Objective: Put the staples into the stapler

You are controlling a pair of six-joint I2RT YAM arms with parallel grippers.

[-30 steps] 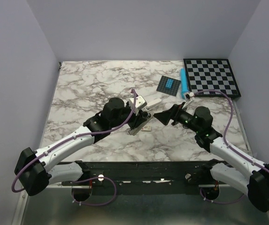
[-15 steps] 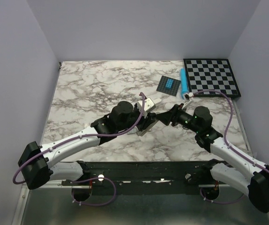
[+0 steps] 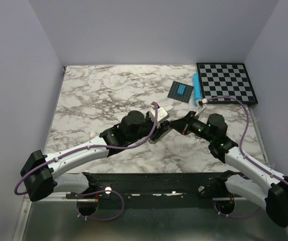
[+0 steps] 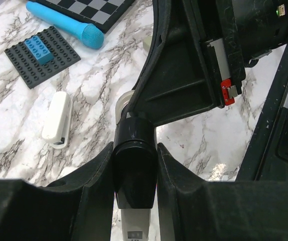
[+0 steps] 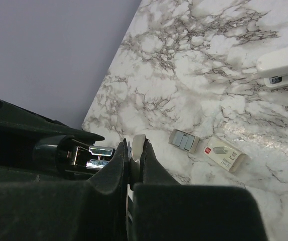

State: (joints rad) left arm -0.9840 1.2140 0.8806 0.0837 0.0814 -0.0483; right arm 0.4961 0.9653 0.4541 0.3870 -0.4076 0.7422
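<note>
The arms have come closer together since a second ago: the left arm [image 3: 79, 153] has swung further toward the middle of the marble tabletop [image 3: 94, 100], and the right arm [image 3: 244, 163] has stayed almost still, its hand gone from wide open to pinched. A chessboard [image 3: 227, 83] lies at the far right corner, with a dark studded plate [image 3: 180, 91] carrying a blue brick and a blue microphone [image 3: 197, 86] just beside it. Nearer the middle, a white oblong block [image 4: 57, 118] lies flat on the marble. The left hand [image 4: 135, 150] is clenched around the black stapler [image 4: 135, 175], holding it off the tabletop with its shiny channel [image 5: 96, 155] showing. The right hand [image 5: 135, 148] is squeezed onto a thin pale piece [image 5: 138, 138] at the stapler's far end; what that piece is I cannot tell. The small white box [image 5: 224, 154] and the strip of staples [image 5: 184, 141] lie side by side on the marble near the white block, apart from both hands.
</note>
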